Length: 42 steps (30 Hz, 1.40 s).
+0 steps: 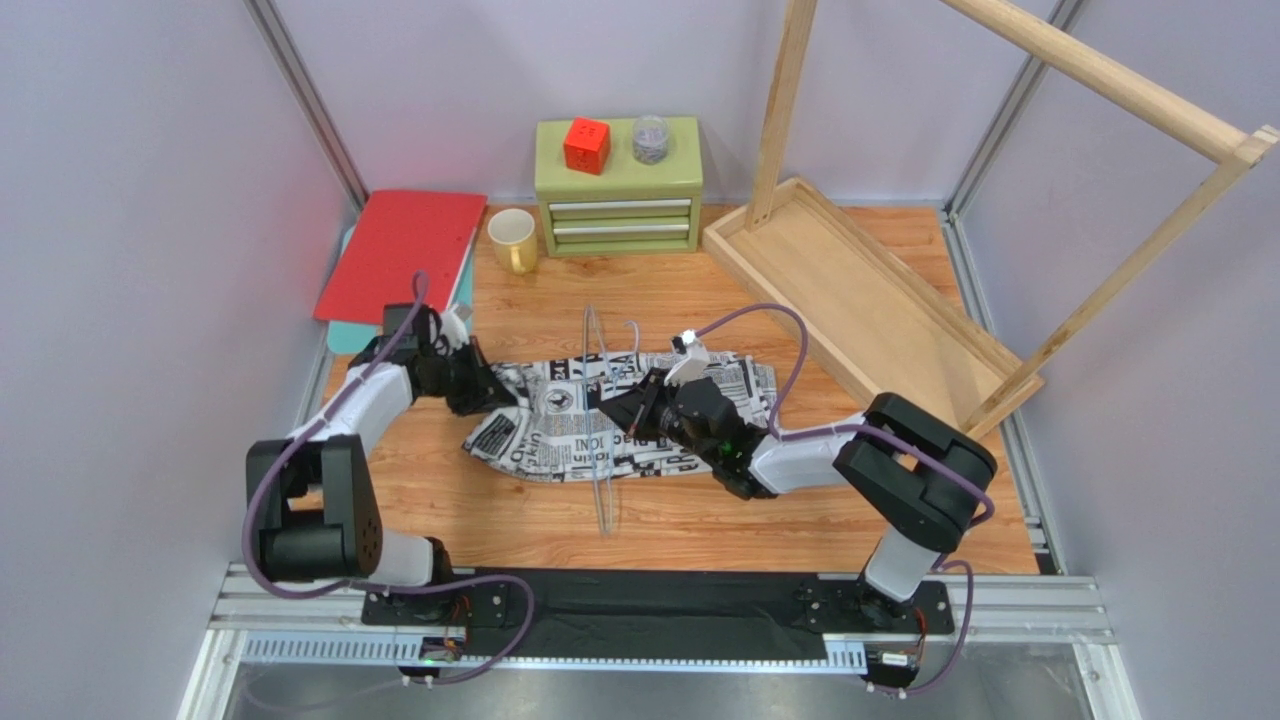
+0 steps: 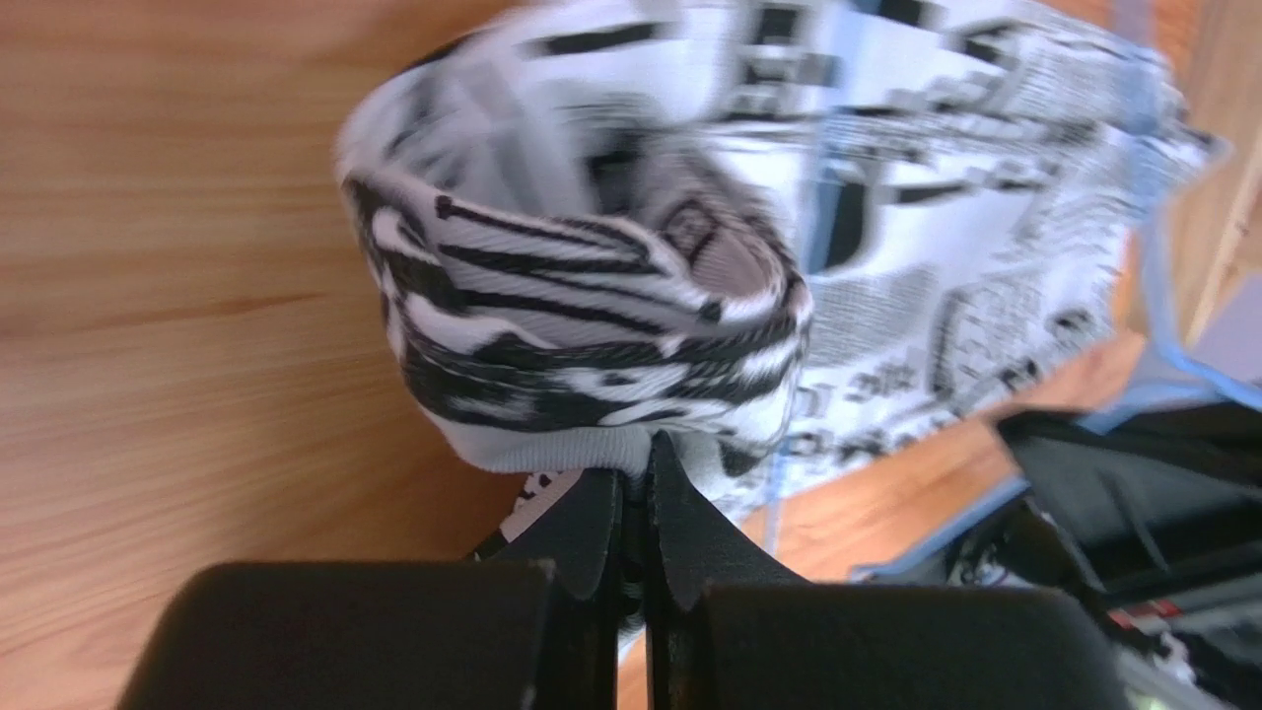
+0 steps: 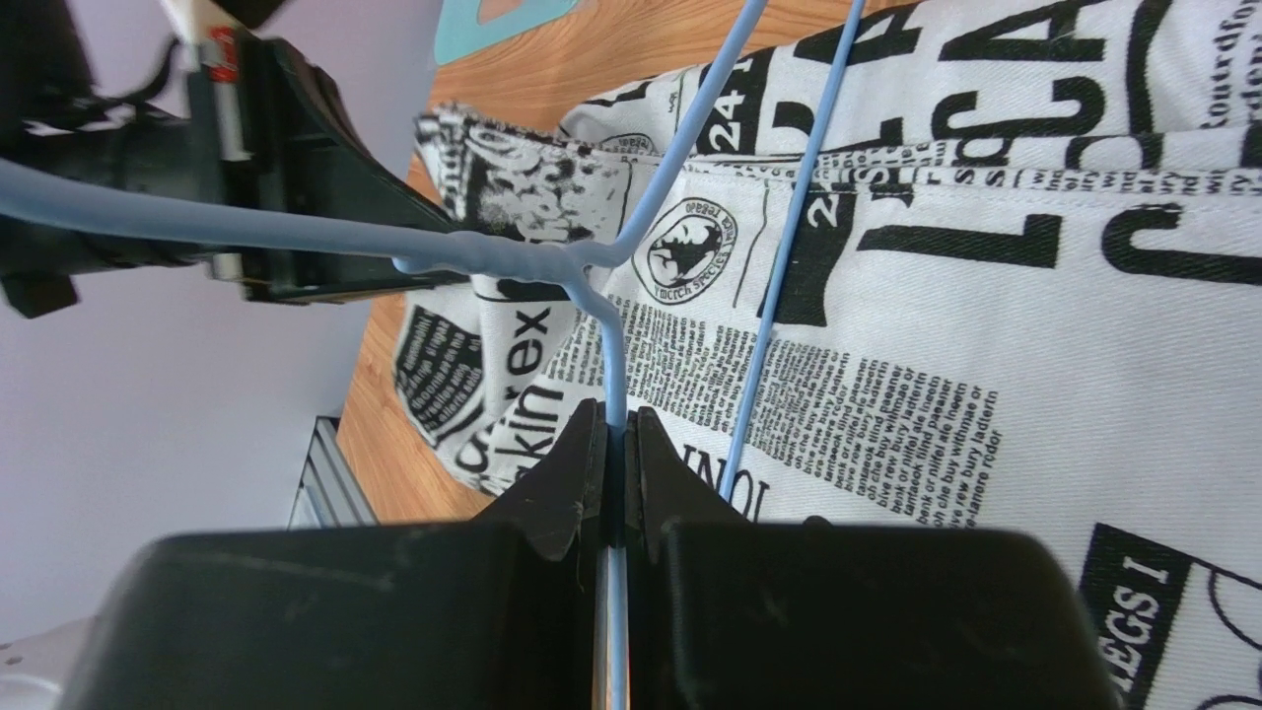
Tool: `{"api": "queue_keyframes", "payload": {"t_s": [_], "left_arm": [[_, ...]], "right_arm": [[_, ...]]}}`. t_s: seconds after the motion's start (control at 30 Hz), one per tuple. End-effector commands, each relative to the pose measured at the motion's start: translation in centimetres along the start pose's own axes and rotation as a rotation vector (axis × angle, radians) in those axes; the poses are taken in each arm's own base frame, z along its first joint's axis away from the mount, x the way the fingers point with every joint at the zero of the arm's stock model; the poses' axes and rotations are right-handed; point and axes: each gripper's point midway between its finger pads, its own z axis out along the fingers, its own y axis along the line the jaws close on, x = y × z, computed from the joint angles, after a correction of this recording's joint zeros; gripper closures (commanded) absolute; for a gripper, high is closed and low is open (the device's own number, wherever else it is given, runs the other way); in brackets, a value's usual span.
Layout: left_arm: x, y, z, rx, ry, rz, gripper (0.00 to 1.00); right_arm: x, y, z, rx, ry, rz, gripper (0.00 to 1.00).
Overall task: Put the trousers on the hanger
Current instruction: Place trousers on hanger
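Observation:
The trousers (image 1: 564, 428), white with black newspaper print, lie bunched on the wooden table. The pale blue wire hanger (image 1: 606, 507) lies across them, with its ends sticking out at the near and far sides. My left gripper (image 1: 489, 393) is shut on the trousers' left edge; in the left wrist view a ribbed hem (image 2: 593, 444) is pinched between the fingertips (image 2: 648, 451). My right gripper (image 1: 624, 408) sits over the middle of the trousers (image 3: 963, 370) and is shut on the hanger's wire (image 3: 613, 355), which runs between the fingertips (image 3: 619, 432).
A big light wooden rack frame with a tray base (image 1: 887, 300) stands at the back right. A green drawer box (image 1: 619, 195) at the back carries a red cube (image 1: 586, 144) and a jar (image 1: 651, 138). A yellow mug (image 1: 514, 240) and a red board (image 1: 400, 252) sit at the back left.

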Motion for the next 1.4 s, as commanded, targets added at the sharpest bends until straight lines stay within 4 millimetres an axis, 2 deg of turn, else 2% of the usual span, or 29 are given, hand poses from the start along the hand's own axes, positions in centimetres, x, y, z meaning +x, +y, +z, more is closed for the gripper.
{"api": "queue_keyframes", "payload": {"t_s": [0.0, 0.07, 0.1, 0.17, 0.27, 0.3, 0.37, 0.4, 0.53, 0.6, 0.63, 0.73, 0.8, 0.83, 0.87, 0.9, 0.97, 1.1, 1.13, 1.23, 1.3, 1.37], "left_arm": [[-0.9, -9.3, -0.8, 0.193, -0.042, 0.134, 1.00], [-0.4, -11.0, -0.1, 0.188, -0.020, 0.112, 1.00], [0.2, -12.0, 0.9, 0.158, 0.012, 0.126, 1.00], [1.0, -12.3, 1.9, 0.102, 0.063, 0.067, 1.00], [1.9, -14.3, 4.7, 0.112, 0.136, 0.030, 1.00], [2.7, -14.8, 6.2, 0.106, 0.174, -0.003, 1.00], [3.1, -15.4, 7.9, 0.093, 0.185, -0.013, 1.00], [3.3, -15.3, 9.2, 0.075, 0.205, -0.050, 1.00], [4.5, -15.2, 12.6, 0.044, 0.248, -0.129, 0.99], [4.6, -16.4, 13.8, 0.080, 0.272, -0.125, 0.91], [4.8, -16.4, 13.8, 0.075, 0.285, -0.126, 0.84], [4.3, -17.2, 12.5, 0.164, 0.282, -0.109, 0.81], [3.5, -17.2, 10.3, 0.228, 0.271, -0.049, 0.76], [3.4, -17.3, 9.4, 0.254, 0.273, -0.028, 0.67], [3.1, -16.9, 7.7, 0.273, 0.277, 0.004, 0.58], [3.1, -16.3, 7.0, 0.258, 0.276, 0.013, 0.40], [3.0, -14.8, 5.0, 0.240, 0.269, -0.016, 0.31], [2.5, -11.0, 3.1, 0.179, 0.244, -0.049, 0.32], [2.2, -9.2, 2.9, 0.121, 0.229, -0.081, 0.34], [3.1, -6.3, 3.2, 0.050, 0.248, -0.090, 0.49], [3.8, -6.0, 4.1, 0.045, 0.293, -0.097, 0.60], [3.9, -7.5, 4.8, 0.109, 0.311, -0.078, 0.64]], "right_arm": [[-1.0, -0.2, -0.8, 0.006, -0.028, -0.019, 1.00], [-1.2, -0.1, -1.0, 0.005, -0.031, -0.017, 1.00], [-1.5, 0.0, -1.2, 0.001, -0.036, -0.013, 1.00], [-2.0, -0.1, -1.4, 0.002, -0.048, -0.010, 1.00], [-2.6, 0.0, -1.9, -0.004, -0.058, -0.006, 1.00], [-2.8, 0.2, -2.1, -0.014, -0.064, -0.004, 1.00], [-2.8, -0.2, -2.3, -0.006, -0.065, -0.001, 1.00], [-3.0, -0.1, -2.4, -0.007, -0.070, 0.003, 1.00], [-3.4, -0.4, -2.8, 0.001, -0.076, 0.012, 1.00], [-3.3, -1.2, -2.9, 0.030, -0.071, 0.017, 1.00], [-3.6, -1.8, -2.9, 0.043, -0.080, 0.036, 1.00], [-3.8, -2.3, -2.8, 0.043, -0.041, 0.061, 1.00], [-3.8, -2.7, -3.0, 0.054, -0.036, 0.083, 1.00], [-3.7, -2.7, -3.1, 0.050, -0.037, 0.083, 1.00], [-3.7, -2.9, -3.1, 0.056, -0.034, 0.090, 1.00], [-3.8, -2.9, -3.0, 0.059, -0.038, 0.095, 1.00], [-3.7, -2.8, -2.9, 0.050, -0.037, 0.095, 1.00], [-3.8, -2.7, -2.7, 0.045, -0.042, 0.084, 1.00], [-3.8, -2.6, -2.8, 0.041, -0.040, 0.083, 1.00], [-3.8, -2.7, -2.9, 0.039, -0.045, 0.081, 1.00], [-3.3, -2.1, -3.0, 0.010, -0.017, 0.074, 1.00], [-3.3, -1.8, -3.1, -0.006, -0.013, 0.069, 1.00]]}}
